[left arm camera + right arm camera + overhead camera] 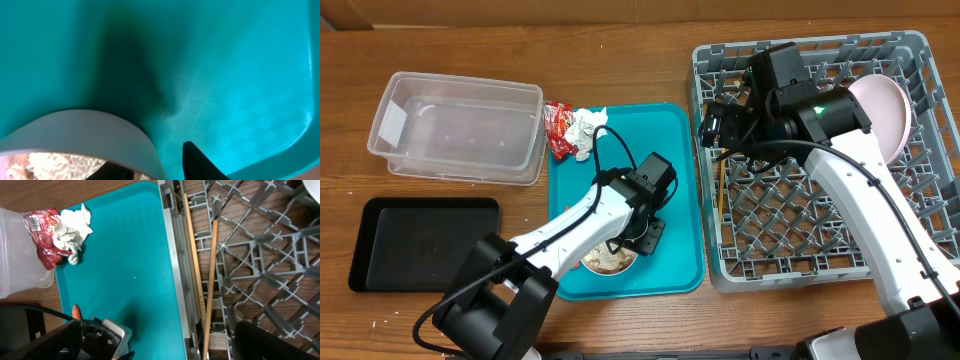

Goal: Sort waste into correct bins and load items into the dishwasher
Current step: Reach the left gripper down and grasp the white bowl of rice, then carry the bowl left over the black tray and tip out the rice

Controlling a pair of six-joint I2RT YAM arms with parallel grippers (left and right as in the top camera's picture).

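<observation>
A white bowl (pixel 608 262) of beige food scraps (pixel 65 164) stands on the teal tray (pixel 670 200). My left gripper (pixel 645 235) straddles the bowl's wall (pixel 100 135), one finger (pixel 200 165) outside with a small gap showing, and is closing. A red wrapper (pixel 558 130) and crumpled white paper (pixel 586 128) lie at the tray's far left corner, and a carrot piece (pixel 76 311) sits by its left edge. Two chopsticks (pixel 199 270) lie along the left side of the grey dish rack (pixel 910 60), which also holds a plate (pixel 885 105). My right gripper (pixel 718 125) hovers open over the rack's left rim, holding nothing.
A clear plastic tub (pixel 455 125) stands at the back left, touching the wrapper's side. A shallow black tray (pixel 420 240) lies in front of it. Bare wooden table (pixel 620 60) runs along the back.
</observation>
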